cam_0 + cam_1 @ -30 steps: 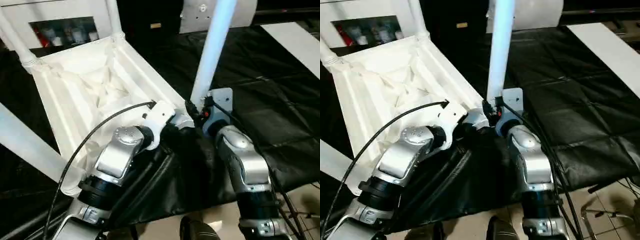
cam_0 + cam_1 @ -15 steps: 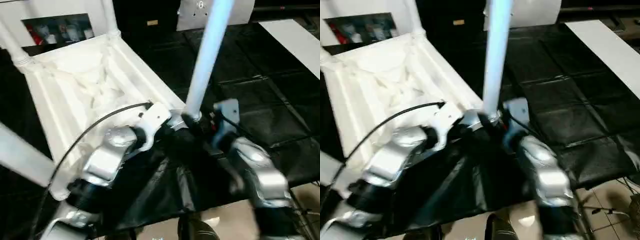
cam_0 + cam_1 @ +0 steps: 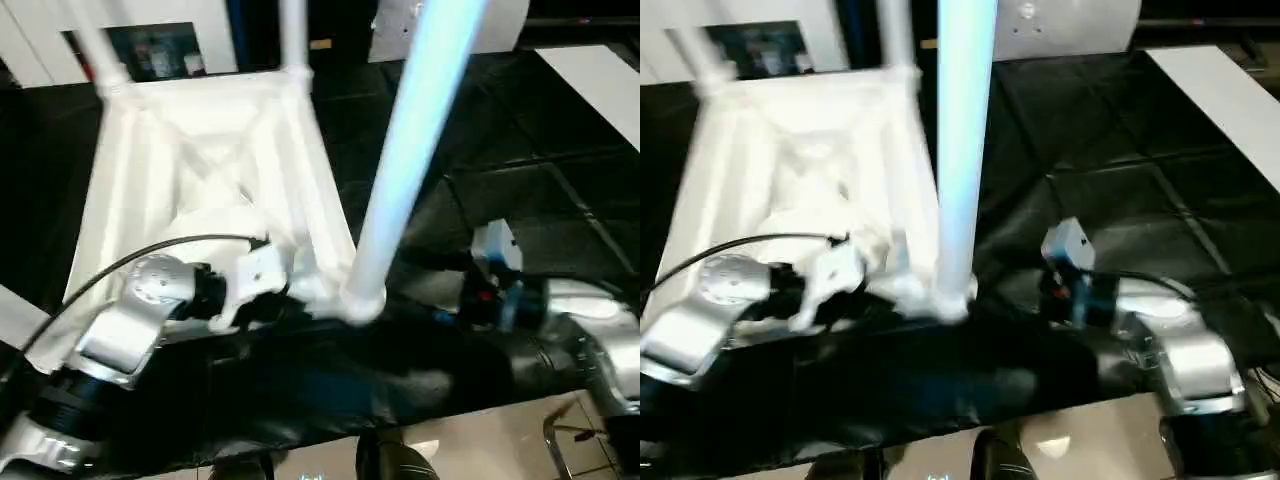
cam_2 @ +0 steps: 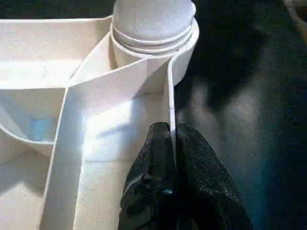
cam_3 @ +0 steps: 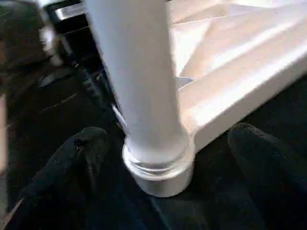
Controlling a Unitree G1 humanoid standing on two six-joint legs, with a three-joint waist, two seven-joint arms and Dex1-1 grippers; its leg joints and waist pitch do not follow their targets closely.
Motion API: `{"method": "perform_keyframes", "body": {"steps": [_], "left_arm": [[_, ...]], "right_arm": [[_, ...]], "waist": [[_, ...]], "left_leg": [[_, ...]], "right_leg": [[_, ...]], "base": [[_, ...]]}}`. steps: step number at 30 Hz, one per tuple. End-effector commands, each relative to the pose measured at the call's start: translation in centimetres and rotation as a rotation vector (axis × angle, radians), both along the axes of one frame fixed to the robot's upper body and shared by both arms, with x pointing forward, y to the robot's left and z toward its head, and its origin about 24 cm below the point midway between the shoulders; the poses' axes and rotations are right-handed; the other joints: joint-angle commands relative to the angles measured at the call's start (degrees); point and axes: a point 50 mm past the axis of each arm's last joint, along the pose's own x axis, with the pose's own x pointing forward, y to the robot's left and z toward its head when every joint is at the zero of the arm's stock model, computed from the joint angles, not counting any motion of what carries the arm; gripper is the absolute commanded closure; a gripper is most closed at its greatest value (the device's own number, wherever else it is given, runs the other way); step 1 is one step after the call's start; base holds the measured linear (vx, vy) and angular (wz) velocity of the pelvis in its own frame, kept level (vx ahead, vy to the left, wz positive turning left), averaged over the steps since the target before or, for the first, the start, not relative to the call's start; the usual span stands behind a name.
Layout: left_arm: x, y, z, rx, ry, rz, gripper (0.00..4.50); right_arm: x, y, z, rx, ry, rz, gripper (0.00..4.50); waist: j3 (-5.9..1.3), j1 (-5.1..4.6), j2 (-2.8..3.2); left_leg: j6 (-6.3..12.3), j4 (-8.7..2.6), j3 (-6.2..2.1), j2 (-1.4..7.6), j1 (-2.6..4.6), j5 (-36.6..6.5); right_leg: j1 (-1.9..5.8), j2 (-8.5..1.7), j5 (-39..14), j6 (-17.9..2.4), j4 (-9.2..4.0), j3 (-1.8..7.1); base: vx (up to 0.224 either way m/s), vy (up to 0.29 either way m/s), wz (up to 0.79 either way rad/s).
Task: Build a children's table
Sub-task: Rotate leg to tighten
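Handling: I judge the table [image 3: 200, 190] light and stiff, a hollow plastic shell. Its thin rim wall gives my fingers a firm edge to pinch. The smooth round legs look slippery and, being long, would lever hard on their sockets if I pushed them sideways.

Where to hold: I would stay on the rim wall beside a corner socket, or low on a leg near its collar, not high on the tube.

Look: all white. It lies upside down, the ribbed, cross-braced underside facing up. The near leg [image 3: 405, 160] stands in its round corner socket [image 5: 160, 165], with a ringed collar at its foot. Two more legs rise from the far corners, and part of another crosses the lower left edge of the head view.

Place: the table rests on a black quilted cover [image 3: 520, 200] over the counter, right in front of me, its near corner between my two arms.

Left gripper [image 4: 173, 143]: fingers pressed together on the thin rim wall, just beside the near corner socket, pinching it.

Right gripper [image 5: 165, 143]: fingers spread wide on either side of the near leg's foot, clear of it and holding nothing.

Step in hand: by my reading, the near leg is seated and I have let go of it; I am now turning the table by its rim with my left gripper.
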Motion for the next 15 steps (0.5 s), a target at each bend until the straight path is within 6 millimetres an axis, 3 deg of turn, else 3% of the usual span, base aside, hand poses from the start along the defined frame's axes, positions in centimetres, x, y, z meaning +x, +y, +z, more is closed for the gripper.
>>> {"method": "perform_keyframes", "body": {"steps": [1, 7, 8, 11, 15], "left_arm": [[-1.1, -0.5, -0.8, 0.047, 0.076, -0.177, 4.5], [-1.4, -0.4, -0.5, 0.079, 0.102, -0.308, 4.5], [-1.4, -0.7, -0.4, 0.083, 0.103, -0.349, 4.5], [-1.4, -1.2, -0.3, 0.085, 0.1, -0.386, 4.5], [-1.2, -2.2, -0.2, 0.075, 0.092, -0.435, 4.5]], "right_arm": [[-0.4, 0.2, 0.6, -0.003, -0.003, 0.123, 0.11], [-1.0, 0.8, 0.4, -0.032, 0.039, 0.298, 0.11], [-1.0, 1.2, 0.2, -0.039, 0.047, 0.34, 0.37], [-0.9, 1.8, -0.1, -0.041, 0.054, 0.384, 0.51], [-0.4, 2.9, -0.9, -0.053, 0.064, 0.446, 0.98]], "waist": [[-3.83, -0.25, -0.58], [-4.04, 0.6, -0.56], [-4.13, 0.76, -0.55], [-4.26, 0.83, -0.58], [-4.17, 1.37, -0.59]], "left_leg": [[7.57, -3.02, -0.4, 2.89, 1.2, -8.76], [8.13, -2.79, -0.26, 3.06, 1.21, -7.52], [8.03, -2.75, -0.28, 3.12, 1.21, -7.11], [8.21, -2.59, -0.25, 3.14, 1.19, -6.58], [6.98, -2.58, -0.25, 3.15, 1.15, -8.43]], "right_leg": [[3.39, -3.61, -12.71, -13.57, -3.26, 2.94], [3.46, -3.63, -10.58, -14.7, -2.81, 2.9], [3.53, -3.71, -9.89, -15.0, -2.65, 2.93], [3.48, -3.73, -8.55, -15.92, -2.43, 2.91], [3.43, -3.86, -11.64, -15.51, -2.7, 2.98]], "base": [[0.0, 0.0, 0.0], [0.0, 0.0, 0.0], [0.0, 0.0, 0.0], [0.0, 0.0, 0.0], [0.0, 0.0, 0.0]]}}
